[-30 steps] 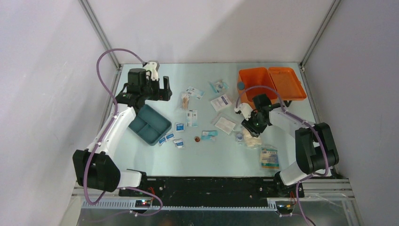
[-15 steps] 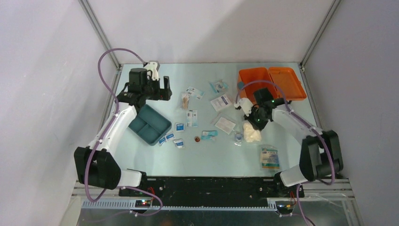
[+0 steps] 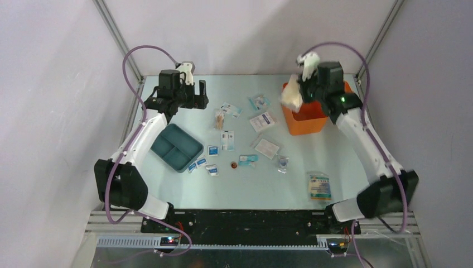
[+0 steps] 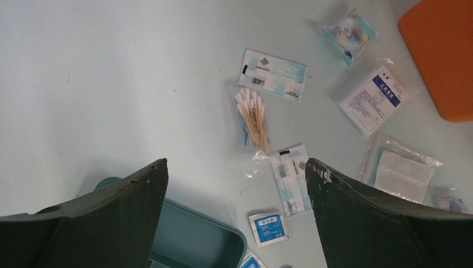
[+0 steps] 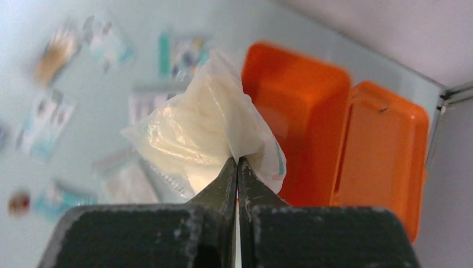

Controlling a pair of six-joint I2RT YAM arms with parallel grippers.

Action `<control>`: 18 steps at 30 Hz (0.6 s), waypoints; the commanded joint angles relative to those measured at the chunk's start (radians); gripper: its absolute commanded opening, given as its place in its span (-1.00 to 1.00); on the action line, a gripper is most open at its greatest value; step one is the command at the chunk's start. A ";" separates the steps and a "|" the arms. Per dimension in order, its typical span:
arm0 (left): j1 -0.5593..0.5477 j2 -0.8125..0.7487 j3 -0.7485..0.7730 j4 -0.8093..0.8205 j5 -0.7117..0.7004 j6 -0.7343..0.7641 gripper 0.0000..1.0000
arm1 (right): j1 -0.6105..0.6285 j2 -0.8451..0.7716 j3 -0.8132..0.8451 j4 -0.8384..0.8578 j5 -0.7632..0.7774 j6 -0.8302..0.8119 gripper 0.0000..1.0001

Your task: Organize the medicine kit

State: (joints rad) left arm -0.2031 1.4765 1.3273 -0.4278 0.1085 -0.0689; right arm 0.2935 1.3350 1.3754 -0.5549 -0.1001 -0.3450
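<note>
A cream bag [image 5: 195, 139] is pinched by the right pincer [image 5: 238, 160] above the open medicine kit [image 5: 301, 111]; the left pincer [image 4: 235, 163] is held spread, well left of it.

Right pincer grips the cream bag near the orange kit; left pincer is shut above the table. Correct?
No: the left pincer is open above the table, per the left wrist view. The right pincer grips the cream bag near the orange kit.

medicine kit [image 3: 305, 120] — 1 | teal tray [image 3: 167, 151] — 1 | swab bag [image 3: 219, 118] — 1 | white pouch [image 3: 291, 96] — 1
</note>
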 commanded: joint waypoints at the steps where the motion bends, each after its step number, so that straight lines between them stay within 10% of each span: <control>1: -0.014 0.005 0.054 0.010 -0.010 0.032 0.94 | -0.052 0.197 0.267 0.131 0.231 0.396 -1.00; 9: -0.015 -0.025 0.040 -0.003 -0.058 0.066 0.95 | -0.135 0.491 0.560 -0.019 0.366 0.758 -1.00; 18: -0.016 -0.037 0.037 -0.018 -0.128 0.148 0.99 | -0.157 0.556 0.488 -0.101 0.278 0.901 -1.00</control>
State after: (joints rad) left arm -0.2134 1.4765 1.3392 -0.4416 0.0326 0.0200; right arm 0.1379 1.8874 1.8893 -0.6147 0.2035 0.4454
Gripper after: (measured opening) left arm 0.983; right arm 0.009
